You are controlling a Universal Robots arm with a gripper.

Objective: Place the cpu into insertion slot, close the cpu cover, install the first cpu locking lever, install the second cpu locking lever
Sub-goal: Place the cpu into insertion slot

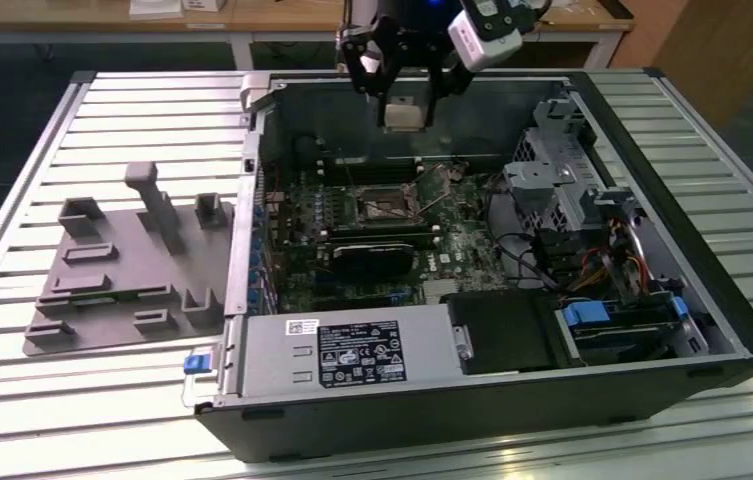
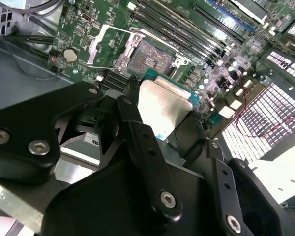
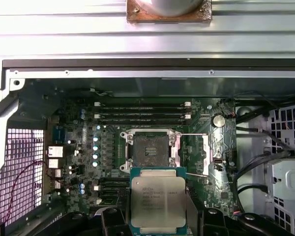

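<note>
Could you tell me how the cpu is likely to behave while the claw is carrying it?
Probably rigid: the cpu is a flat plate showing no sag in the claw. Its smooth metal face looks slippery, so it could shift if the edge grip loosens. Likely light, being so thin.

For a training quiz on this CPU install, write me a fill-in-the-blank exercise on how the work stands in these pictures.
1. The end effector, held over the open computer case, is shut on the ____.
2. The insertion slot is ____, with no chip seated in it.
3. The cpu cover is swung ____, lying beside the slot rather than over it.

Missing words: cpu; empty; open.
</note>
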